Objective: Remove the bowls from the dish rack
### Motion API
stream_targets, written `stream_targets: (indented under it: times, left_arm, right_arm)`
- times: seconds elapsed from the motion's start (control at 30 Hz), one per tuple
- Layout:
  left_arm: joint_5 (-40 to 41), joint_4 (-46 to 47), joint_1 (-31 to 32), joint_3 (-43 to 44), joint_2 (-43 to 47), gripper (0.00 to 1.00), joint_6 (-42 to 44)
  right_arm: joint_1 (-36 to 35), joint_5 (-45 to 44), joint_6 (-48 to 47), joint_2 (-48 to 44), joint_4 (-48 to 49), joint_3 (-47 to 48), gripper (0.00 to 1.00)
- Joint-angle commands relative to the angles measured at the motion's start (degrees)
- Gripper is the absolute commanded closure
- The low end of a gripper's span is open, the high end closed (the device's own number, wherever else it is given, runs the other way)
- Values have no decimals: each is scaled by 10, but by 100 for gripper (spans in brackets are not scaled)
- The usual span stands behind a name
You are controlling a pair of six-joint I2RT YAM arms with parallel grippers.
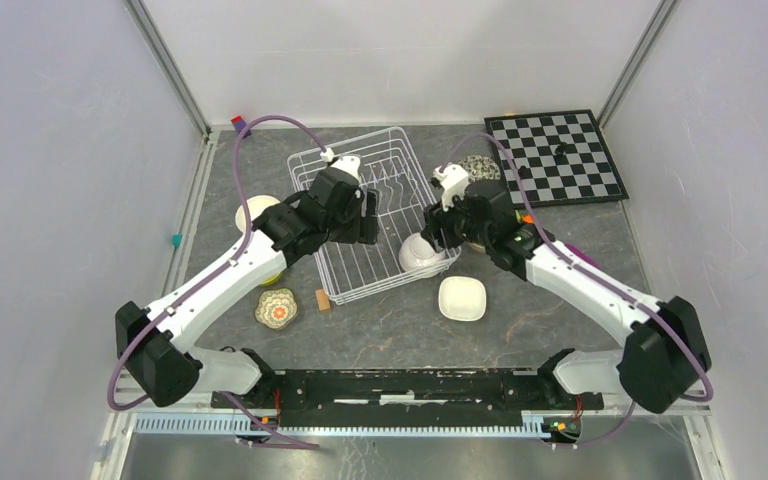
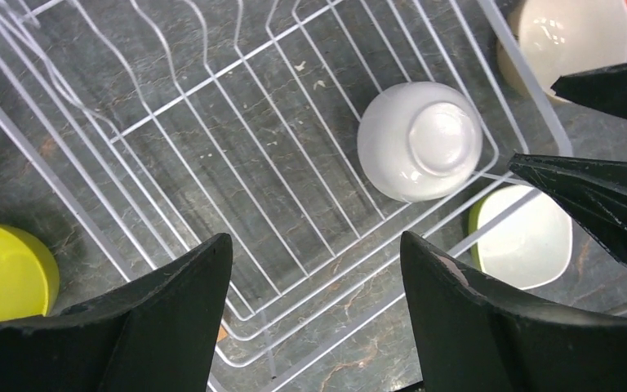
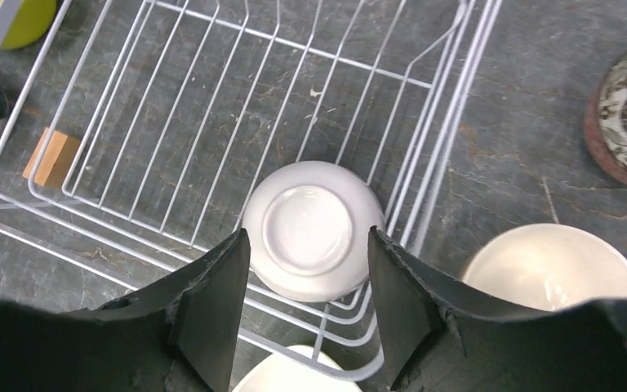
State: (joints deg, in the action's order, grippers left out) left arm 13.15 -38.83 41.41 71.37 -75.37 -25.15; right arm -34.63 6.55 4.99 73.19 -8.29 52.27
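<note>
The white wire dish rack stands mid-table. One white bowl lies upside down in its near right corner, also seen in the left wrist view and the right wrist view. My right gripper is open just above this bowl, a finger on each side of it. My left gripper is open and empty over the rack floor. On the table lie a squarish white bowl, a floral bowl, a speckled bowl, a cream bowl and a lime green bowl.
A black-and-white chessboard lies at the back right. A small wooden block sits by the rack's near left corner. Another cream bowl sits just right of the rack, under my right arm. The two grippers are close together over the rack.
</note>
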Motion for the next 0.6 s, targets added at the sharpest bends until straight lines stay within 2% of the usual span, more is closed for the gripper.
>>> stream_targets:
  times: [0.0, 0.2, 0.37, 0.57]
  left_arm:
    - [6, 17, -23, -17, 24, 19, -38]
    - [2, 23, -40, -38, 51, 19, -40]
    - [-4, 23, -47, -51, 59, 19, -39]
    - [-4, 22, -55, -58, 64, 19, -36]
  right_arm:
    - [-19, 16, -23, 48, -45, 55, 41]
    - [-63, -73, -45, 114, -104, 103, 59]
    - [-75, -130, -45, 132, -109, 100, 77]
    - [-84, -161, -45, 151, -113, 103, 79]
